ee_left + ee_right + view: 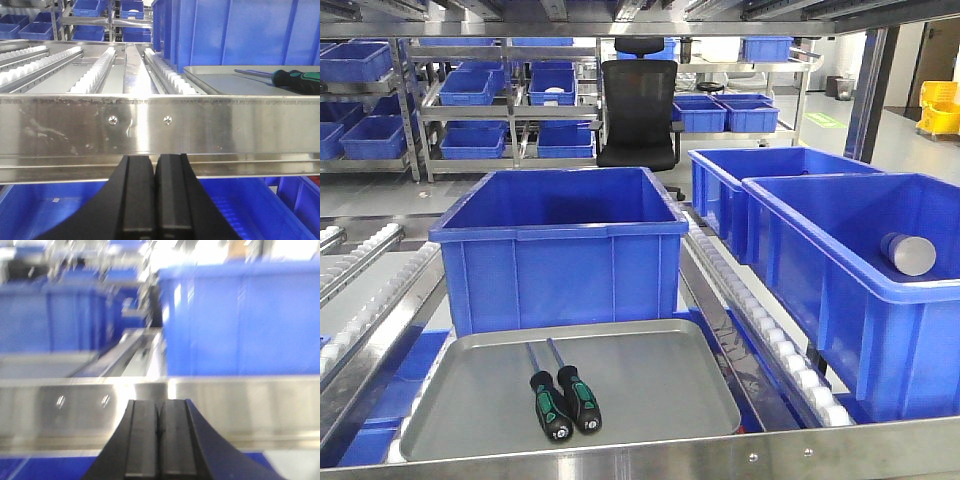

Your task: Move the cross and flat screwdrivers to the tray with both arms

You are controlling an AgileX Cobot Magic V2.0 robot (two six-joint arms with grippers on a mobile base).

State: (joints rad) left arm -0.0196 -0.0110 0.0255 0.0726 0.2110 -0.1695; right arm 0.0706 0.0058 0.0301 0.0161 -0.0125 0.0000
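Two black-and-green screwdrivers (550,395) (578,390) lie side by side in the grey metal tray (660,385), handles toward me, shafts pointing at the blue bin behind. One screwdriver (292,77) shows at the right edge of the left wrist view, lying in the tray (210,75). My left gripper (155,161) is shut with nothing in it, below and in front of the steel front rail. My right gripper (160,405) is also shut and empty, low before the same rail; that view is blurred. Neither arm shows in the front view.
A large blue bin (560,245) stands right behind the tray. Two more blue bins (860,270) (760,190) sit on the right lane, the near one holding a grey cylinder (908,254). Roller conveyor tracks (760,320) flank the tray. A steel rail (150,120) crosses the front edge.
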